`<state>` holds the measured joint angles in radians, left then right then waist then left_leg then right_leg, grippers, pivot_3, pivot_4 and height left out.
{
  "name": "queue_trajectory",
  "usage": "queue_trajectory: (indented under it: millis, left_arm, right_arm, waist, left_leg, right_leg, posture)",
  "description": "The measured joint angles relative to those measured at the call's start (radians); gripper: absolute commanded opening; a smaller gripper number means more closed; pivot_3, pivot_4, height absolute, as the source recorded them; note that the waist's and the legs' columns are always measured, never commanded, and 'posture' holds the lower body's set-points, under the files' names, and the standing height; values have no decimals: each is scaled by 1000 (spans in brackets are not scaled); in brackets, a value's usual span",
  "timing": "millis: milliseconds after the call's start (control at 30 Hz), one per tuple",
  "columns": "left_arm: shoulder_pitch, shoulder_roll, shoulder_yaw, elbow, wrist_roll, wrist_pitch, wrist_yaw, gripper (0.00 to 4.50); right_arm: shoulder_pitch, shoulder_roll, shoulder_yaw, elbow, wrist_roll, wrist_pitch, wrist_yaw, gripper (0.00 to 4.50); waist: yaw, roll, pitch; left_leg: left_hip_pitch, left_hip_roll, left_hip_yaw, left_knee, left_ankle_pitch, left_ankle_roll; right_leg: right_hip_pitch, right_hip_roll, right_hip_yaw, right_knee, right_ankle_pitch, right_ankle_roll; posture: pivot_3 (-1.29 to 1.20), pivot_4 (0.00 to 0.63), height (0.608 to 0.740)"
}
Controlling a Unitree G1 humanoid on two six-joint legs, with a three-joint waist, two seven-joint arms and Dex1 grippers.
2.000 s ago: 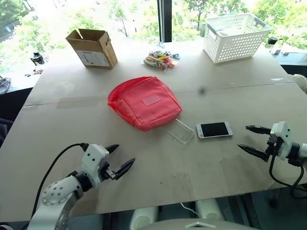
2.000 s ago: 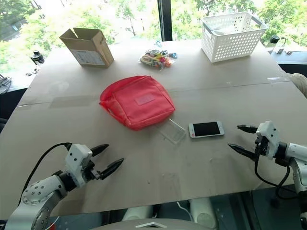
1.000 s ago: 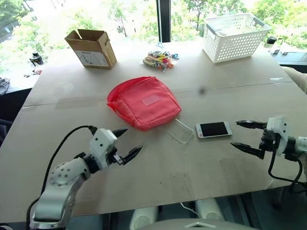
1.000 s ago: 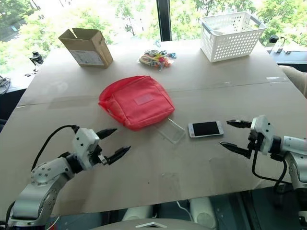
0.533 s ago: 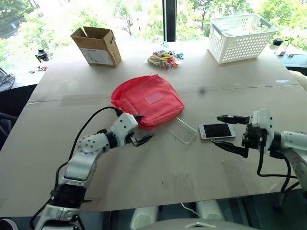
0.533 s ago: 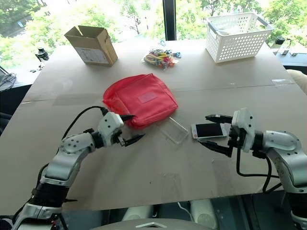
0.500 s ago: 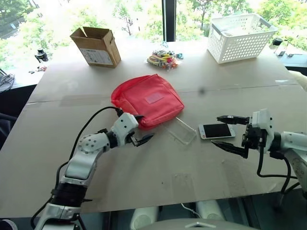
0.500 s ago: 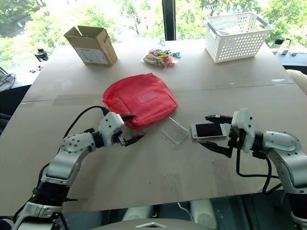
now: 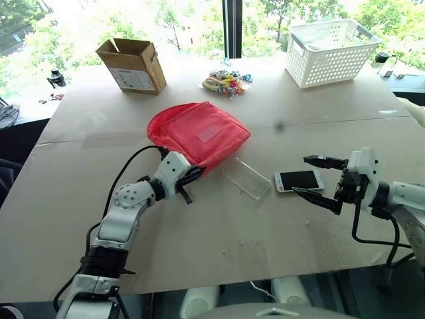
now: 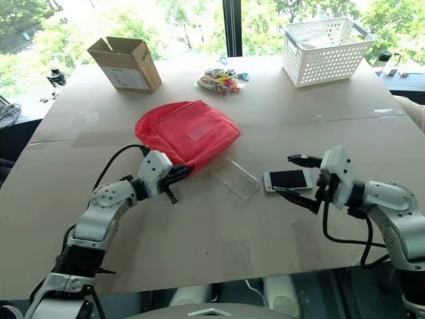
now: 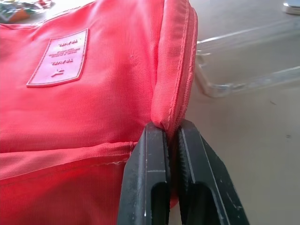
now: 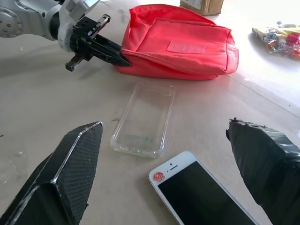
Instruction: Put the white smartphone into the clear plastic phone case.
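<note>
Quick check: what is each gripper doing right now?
Left gripper: shut on the edge of the red pouch.
Right gripper: open, empty, by the white smartphone.

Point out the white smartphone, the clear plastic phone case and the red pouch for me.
white smartphone (image 9: 299, 180), left eye view, middle of its black screen.
clear plastic phone case (image 12: 143, 118), right wrist view, its transparent flat back.
red pouch (image 10: 179, 129), right eye view, its top fabric panel.

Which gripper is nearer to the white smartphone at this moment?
Right. The right gripper is open beside the white smartphone, one finger on each side. The left gripper is farther away, shut on the red pouch.
</note>
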<state>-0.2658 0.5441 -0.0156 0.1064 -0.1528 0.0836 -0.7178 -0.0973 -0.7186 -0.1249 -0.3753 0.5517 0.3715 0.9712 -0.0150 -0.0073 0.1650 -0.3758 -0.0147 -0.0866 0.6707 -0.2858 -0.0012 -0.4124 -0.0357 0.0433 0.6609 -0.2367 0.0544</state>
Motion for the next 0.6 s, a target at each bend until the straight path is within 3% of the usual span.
queue_trajectory:
  millis: [233, 400, 600]
  left_arm:
    - [-107, 53, 89, 190, 40, -19, 109, 35]
    - [-179, 106, 127, 332, 71, -84, 147, 1646]
    - [-234, 134, 154, 428, 97, -143, 208, 4356]
  right_arm:
    - [-55, 50, 9, 12, -2, 0, -25, 4500]
    - [-88, 88, 14, 12, 11, 10, -43, 4500]
    - [-105, 116, 24, 10, 35, 20, -54, 4500]
  waist:
    - [0, -1, 0]
    - [1, -1, 1]
    - [2, -2, 1]
  left_leg:
    - [-1, 0, -1, 0, 0, 0]
    - [-2, -1, -3, 0, 0, 0]
    - [-3, -1, -3, 0, 0, 0]
  right_leg:
    - [-1, 0, -1, 0, 0, 0]
    - [-1, -1, -2, -1, 0, 0]
    - [-2, -2, -3, -1, 0, 0]
  posture:
    - [0, 150, 740]
    - [0, 150, 740]
    - [0, 150, 740]
